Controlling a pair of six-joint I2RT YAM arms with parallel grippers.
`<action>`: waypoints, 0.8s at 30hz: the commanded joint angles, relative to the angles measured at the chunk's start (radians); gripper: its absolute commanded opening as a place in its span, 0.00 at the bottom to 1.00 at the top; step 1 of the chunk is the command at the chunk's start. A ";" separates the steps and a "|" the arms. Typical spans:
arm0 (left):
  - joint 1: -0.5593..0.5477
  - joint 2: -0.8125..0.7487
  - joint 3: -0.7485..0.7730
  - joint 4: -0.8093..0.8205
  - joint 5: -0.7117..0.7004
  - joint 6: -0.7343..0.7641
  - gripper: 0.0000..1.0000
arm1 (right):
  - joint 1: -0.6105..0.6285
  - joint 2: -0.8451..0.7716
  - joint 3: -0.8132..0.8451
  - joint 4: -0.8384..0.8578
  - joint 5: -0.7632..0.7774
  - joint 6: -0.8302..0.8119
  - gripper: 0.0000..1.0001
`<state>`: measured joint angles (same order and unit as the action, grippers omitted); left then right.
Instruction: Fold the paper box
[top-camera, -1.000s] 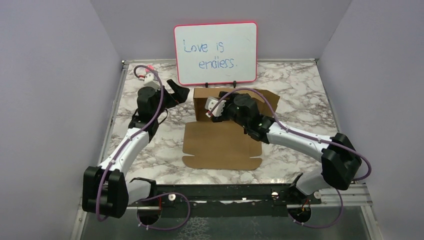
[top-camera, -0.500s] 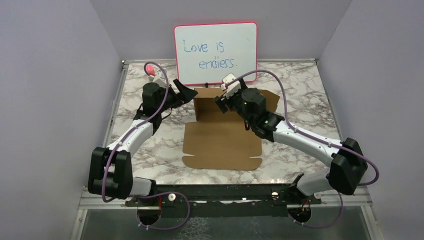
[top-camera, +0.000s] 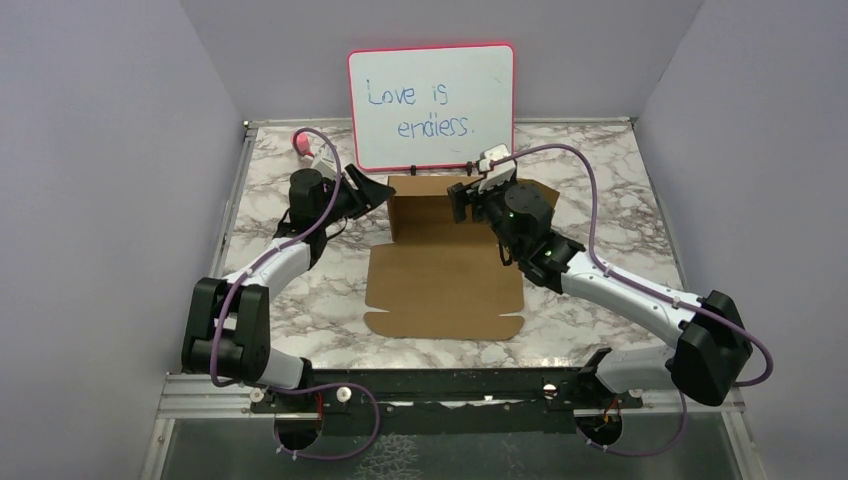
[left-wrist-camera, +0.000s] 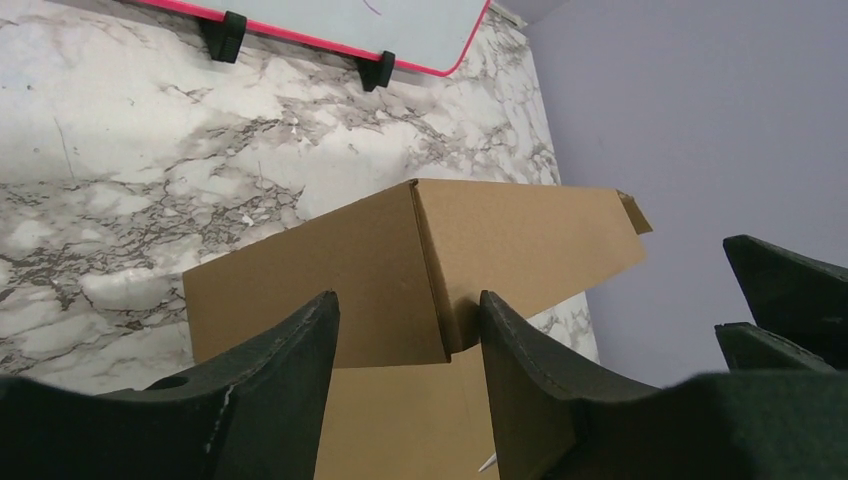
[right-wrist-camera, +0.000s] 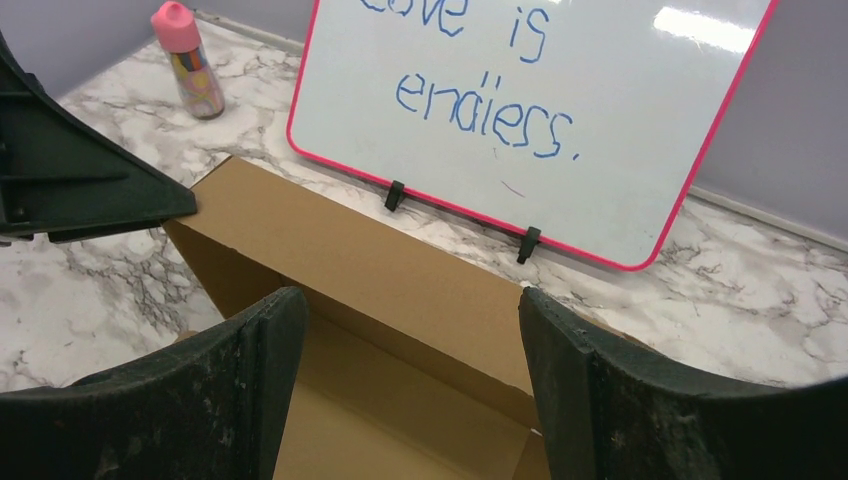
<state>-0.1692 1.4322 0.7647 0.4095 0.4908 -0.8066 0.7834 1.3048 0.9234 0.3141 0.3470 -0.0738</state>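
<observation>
The paper box (top-camera: 445, 290) is plain brown cardboard lying mid-table, its front panel flat and its back wall folded upright. In the left wrist view the box's left rear corner (left-wrist-camera: 415, 260) stands between my left gripper's (left-wrist-camera: 408, 300) spread jaws, with a short side flap on one side and the long back wall on the other. In the top view the left gripper (top-camera: 385, 190) sits at that corner. My right gripper (top-camera: 462, 200) hovers open just above the back wall (right-wrist-camera: 400, 270), with nothing held in the right gripper (right-wrist-camera: 410, 295).
A red-framed whiteboard (top-camera: 432, 108) stands on black feet right behind the box. A pink-capped marker bottle (right-wrist-camera: 185, 60) stands at the back left. Purple walls close in both sides, and the rail with the arm bases (top-camera: 450, 385) runs along the near edge.
The right gripper rose a little and moved back to above the rear wall. The left gripper moved in to the box's left rear corner, and its jaws narrowed.
</observation>
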 joint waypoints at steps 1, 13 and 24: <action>0.008 0.024 -0.022 0.040 0.019 -0.007 0.52 | -0.012 -0.027 -0.022 0.045 0.049 0.058 0.83; 0.008 0.051 -0.062 0.081 0.028 -0.034 0.27 | -0.048 -0.024 -0.039 0.020 -0.001 0.125 0.83; 0.007 0.046 -0.158 0.090 0.012 -0.032 0.23 | -0.062 -0.005 -0.038 0.012 -0.041 0.161 0.82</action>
<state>-0.1654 1.4475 0.6823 0.6201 0.5133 -0.8673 0.7307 1.2995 0.8898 0.3176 0.3378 0.0589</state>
